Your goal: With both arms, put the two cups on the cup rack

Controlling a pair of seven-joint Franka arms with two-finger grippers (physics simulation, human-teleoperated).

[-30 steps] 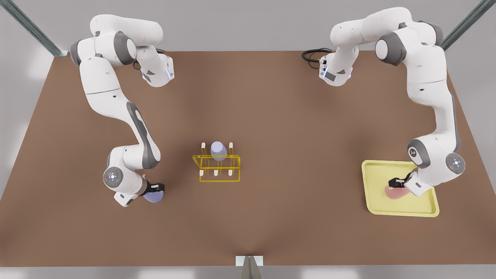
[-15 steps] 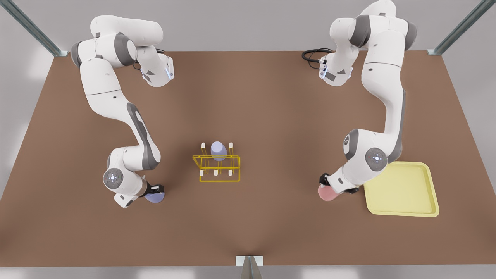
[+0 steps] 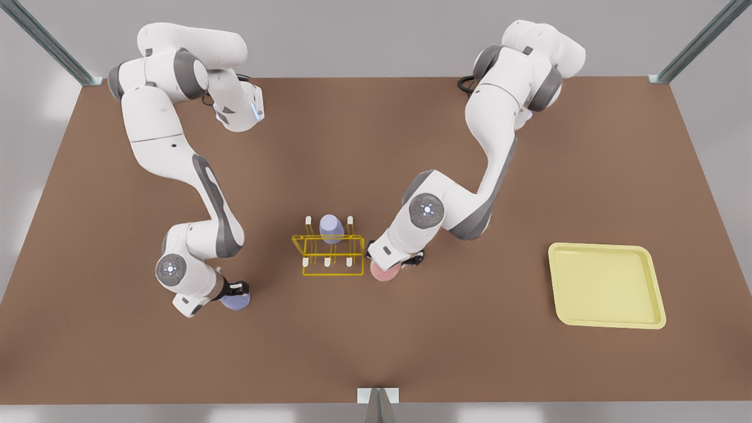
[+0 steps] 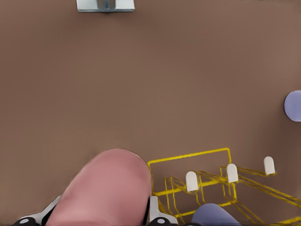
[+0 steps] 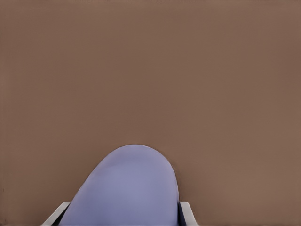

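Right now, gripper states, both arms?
Left gripper: shut on the pink cup, beside the cup rack.
Right gripper: shut on the lavender cup.

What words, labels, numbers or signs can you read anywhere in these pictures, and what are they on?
None: no readable text, brand or number shows.
pink cup, lavender cups, cup rack, pale-yellow tray: plain.
Arm joint caps: a small round light mark, no letters.

L gripper point(image 3: 389, 264) clamped, R gripper point(image 3: 235, 294) clamped, wrists low
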